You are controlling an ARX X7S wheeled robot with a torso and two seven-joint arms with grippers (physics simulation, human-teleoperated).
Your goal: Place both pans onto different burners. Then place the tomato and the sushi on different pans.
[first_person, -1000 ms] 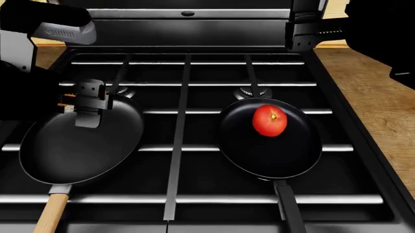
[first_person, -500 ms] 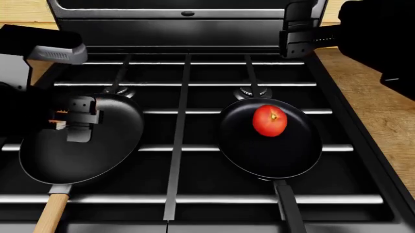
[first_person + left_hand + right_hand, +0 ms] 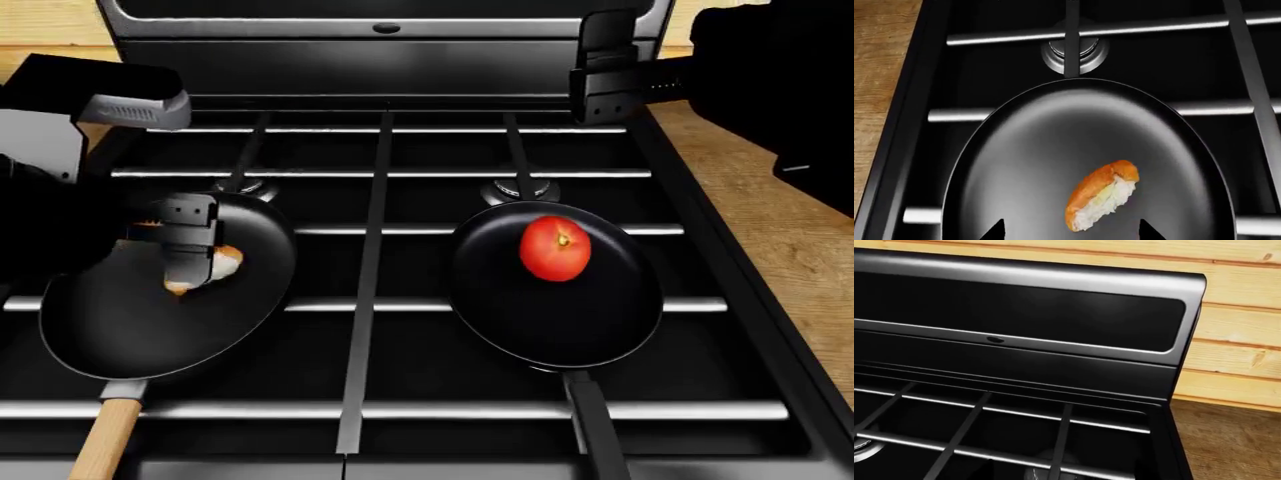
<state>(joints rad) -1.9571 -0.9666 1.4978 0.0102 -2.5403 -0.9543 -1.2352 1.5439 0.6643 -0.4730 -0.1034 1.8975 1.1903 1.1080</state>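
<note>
The sushi (image 3: 1101, 195) has dropped from the left gripper (image 3: 187, 255), now spread wide, into the wood-handled pan (image 3: 167, 290) near the stove's (image 3: 387, 400) left edge. The tomato (image 3: 554, 248) sits in the other pan (image 3: 557, 285). Right gripper (image 3: 607, 65): can't tell.

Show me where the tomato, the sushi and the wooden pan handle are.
tomato (image 3: 554, 248), head view, middle of its red skin.
sushi (image 3: 1102, 195), left wrist view, where orange top meets rice.
wooden handle (image 3: 104, 440), head view, mid-shaft.
</note>
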